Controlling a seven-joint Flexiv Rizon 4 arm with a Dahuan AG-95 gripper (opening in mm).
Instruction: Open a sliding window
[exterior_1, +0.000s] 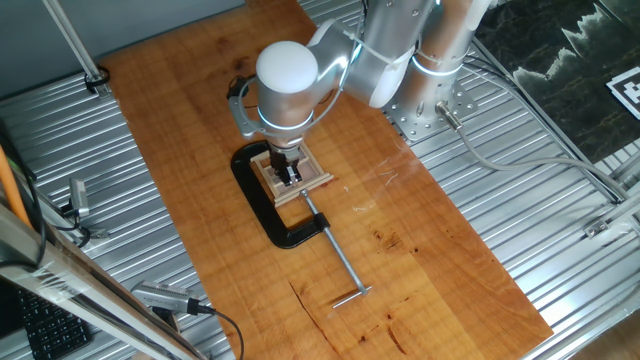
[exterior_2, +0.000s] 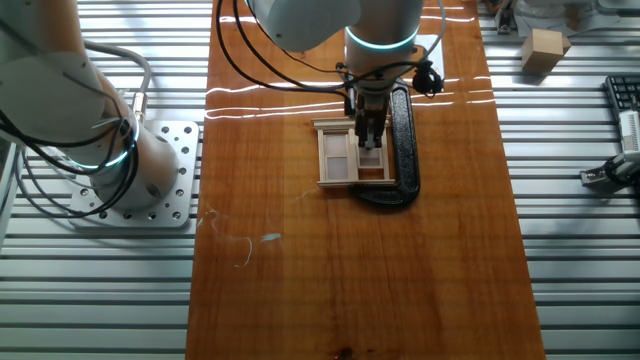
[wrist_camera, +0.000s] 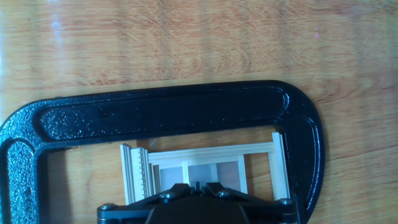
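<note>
Lying flat on the wooden board (exterior_2: 350, 280), item one: the sliding window (exterior_2: 345, 157), a small square of light wood with brownish panes, set inside the curve of the clamp. In the hand view its frame (wrist_camera: 205, 155) shows pale rails and two panes just beyond my fingertips.

Item two: my gripper (exterior_1: 288, 172), pointing straight down onto the window's face. My fingers (exterior_2: 368, 128) stand close together, narrow, their tips at or touching the right-hand pane in the other fixed view; whether they press it I cannot tell. In the hand view the tips (wrist_camera: 198, 186) sit nearly together at the bottom edge.

Item three: black C-clamp (wrist_camera: 168, 112), wrapped around the window, its body arching across the far side in the hand view. Its long metal screw (exterior_1: 335, 255) runs out toward the near right of the board in one fixed view, ending in a crossbar.

Item four: ribbed metal table (exterior_2: 580, 280) flanking the board on both sides.
</note>
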